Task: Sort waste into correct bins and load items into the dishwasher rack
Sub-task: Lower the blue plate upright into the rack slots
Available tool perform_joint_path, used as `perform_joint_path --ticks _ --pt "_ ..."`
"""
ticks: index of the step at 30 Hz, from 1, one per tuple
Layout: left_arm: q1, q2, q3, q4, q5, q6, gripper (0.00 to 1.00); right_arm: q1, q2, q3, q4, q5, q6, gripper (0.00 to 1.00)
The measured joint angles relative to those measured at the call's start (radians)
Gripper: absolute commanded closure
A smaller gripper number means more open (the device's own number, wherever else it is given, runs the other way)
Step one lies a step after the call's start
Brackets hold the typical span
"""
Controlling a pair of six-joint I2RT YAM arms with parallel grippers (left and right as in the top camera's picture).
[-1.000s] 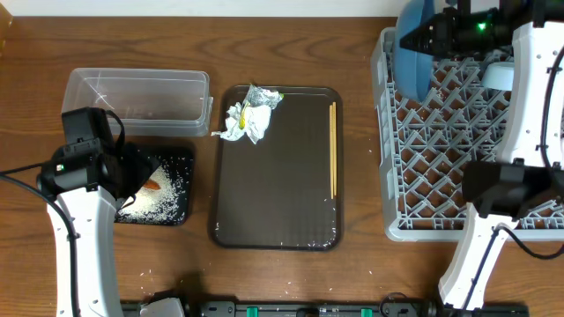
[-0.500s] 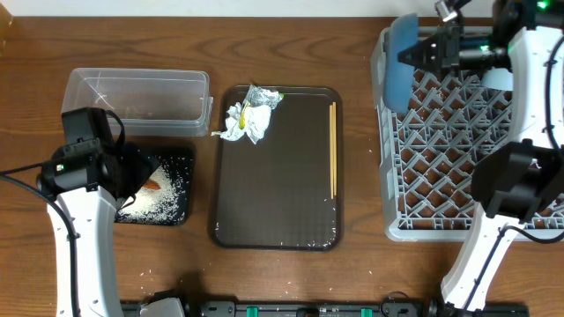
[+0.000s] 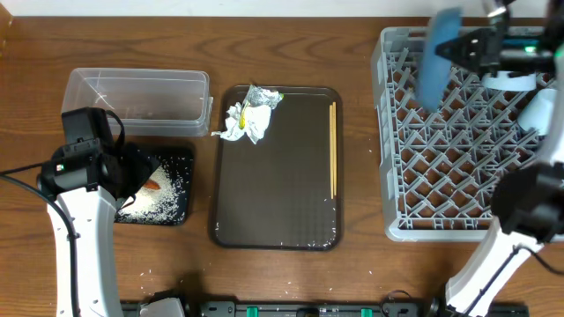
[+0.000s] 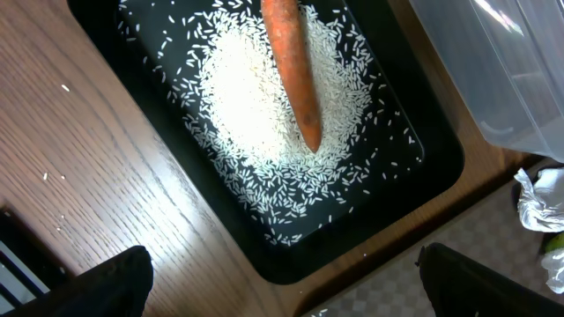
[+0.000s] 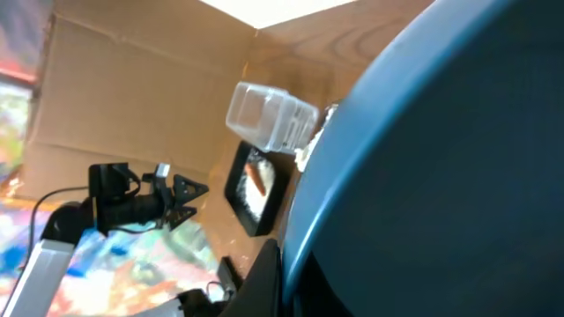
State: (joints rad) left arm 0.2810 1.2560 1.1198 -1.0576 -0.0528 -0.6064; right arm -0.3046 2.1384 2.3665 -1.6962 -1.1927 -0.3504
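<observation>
Over the far side of the dishwasher rack [image 3: 423,202], the right gripper [image 3: 477,50] is clamped on the large dark blue bowl [image 3: 438,57], tilted on edge — stiff, slick, likely breakable, so its rim is the firm hold. The left gripper [image 4: 300,283] hangs spread above the black tray [image 4: 421,172].

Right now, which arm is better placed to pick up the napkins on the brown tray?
Left. The left gripper is open and empty over the black tray, just beside the brown tray holding the napkins. The right gripper is shut on the blue bowl over the rack.
</observation>
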Motion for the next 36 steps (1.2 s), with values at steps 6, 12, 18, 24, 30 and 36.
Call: perform_joint_path --ticks 6,12,18,24,30,36 --pt "0.0 0.0 0.0 0.0 0.0 0.0 0.01 -0.005 -0.13 0.0 0.0 0.077 0.069 0.99" --pt "0.0 0.0 0.0 0.0 0.0 0.0 0.01 -0.005 -0.148 -0.044 0.002 0.126 0.109 0.99" --pt "0.0 0.0 0.0 0.0 0.0 0.0 0.01 -0.005 -0.148 -0.252 0.054 0.077 0.049 0.99" --pt "0.0 0.0 0.0 0.0 0.0 0.0 0.02 -0.006 -0.144 -0.436 0.163 -0.024 0.014 0.99" --pt "0.0 0.0 0.0 0.0 0.0 0.0 0.01 -0.021 -0.143 -0.471 0.183 -0.04 0.002 0.99" --pt "0.0 0.0 0.0 0.0 0.0 0.0 0.02 -0.071 -0.143 -0.471 0.161 -0.024 0.011 0.91"
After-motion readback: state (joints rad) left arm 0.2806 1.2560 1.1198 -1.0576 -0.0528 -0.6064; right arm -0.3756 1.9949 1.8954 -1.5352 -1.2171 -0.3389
